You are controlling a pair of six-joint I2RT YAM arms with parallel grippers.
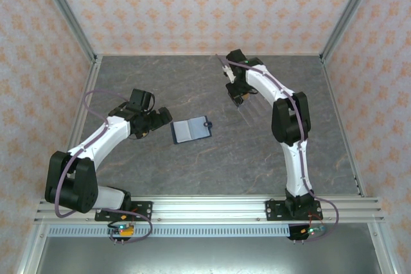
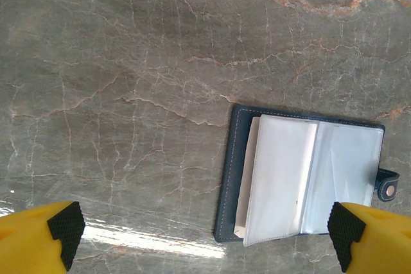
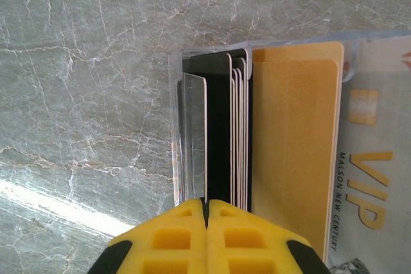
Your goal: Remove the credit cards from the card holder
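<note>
The card holder point(image 1: 192, 130) lies open on the table's middle, its dark blue cover down and its pale pockets point(image 2: 302, 178) up, the tab clasp point(image 2: 387, 188) at one edge. My left gripper point(image 1: 160, 117) hovers just left of it, open point(image 2: 205, 235), with nothing between the fingertips point(image 2: 64, 222). My right gripper point(image 1: 239, 94) is at the far right, shut point(image 3: 207, 205) on the edge of a thin pale grey credit card point(image 3: 194, 133) seen nearly edge-on. Under it lie more credit cards: a brown-orange one point(image 3: 295, 145) and several thin pale ones point(image 3: 239, 126).
A pale card printed VIP point(image 3: 376, 158) lies beside the brown-orange one. Patterned walls and metal frame posts point(image 1: 70, 17) close in the grey marble table point(image 1: 160, 81). The mounting rail point(image 1: 205, 208) runs along the near edge.
</note>
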